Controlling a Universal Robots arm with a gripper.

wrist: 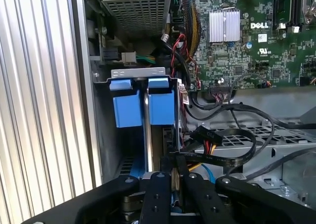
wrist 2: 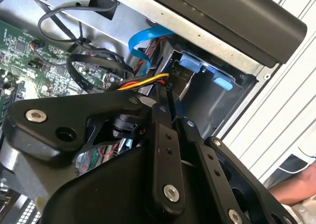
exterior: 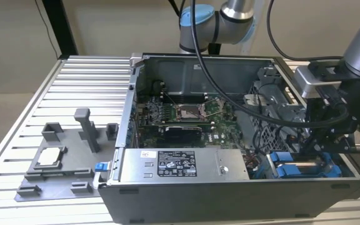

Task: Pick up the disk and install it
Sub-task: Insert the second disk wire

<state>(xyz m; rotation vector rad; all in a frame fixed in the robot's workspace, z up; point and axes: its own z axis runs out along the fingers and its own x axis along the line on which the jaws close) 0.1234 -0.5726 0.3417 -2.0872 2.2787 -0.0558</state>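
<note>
The disk [exterior: 300, 168] sits on edge in the drive bay at the near corner of the open computer case, on the exterior view's right, with blue carrier plastic on both sides. In the first wrist view its blue carrier [wrist: 162, 108] stands beside a second blue carrier [wrist: 127, 109], with a silver edge between them. My gripper [exterior: 309, 152] reaches down into this bay. Its black fingers [wrist: 160, 194] are slightly apart, tips right at the disk's near end [wrist: 174, 159]. In the second wrist view the gripper [wrist 2: 168, 103] points at the bay, whose blue tabs [wrist 2: 192, 63] show beyond.
Black and coloured cables [wrist: 222, 140] loop close beside the bay. A grey power supply box [exterior: 174, 164] lies along the case front, and the motherboard [exterior: 180, 117] is behind it. A grey fixture [exterior: 61, 159] holding a small square chip sits on the slatted table. A person's arm [wrist 2: 296, 187] shows outside the case.
</note>
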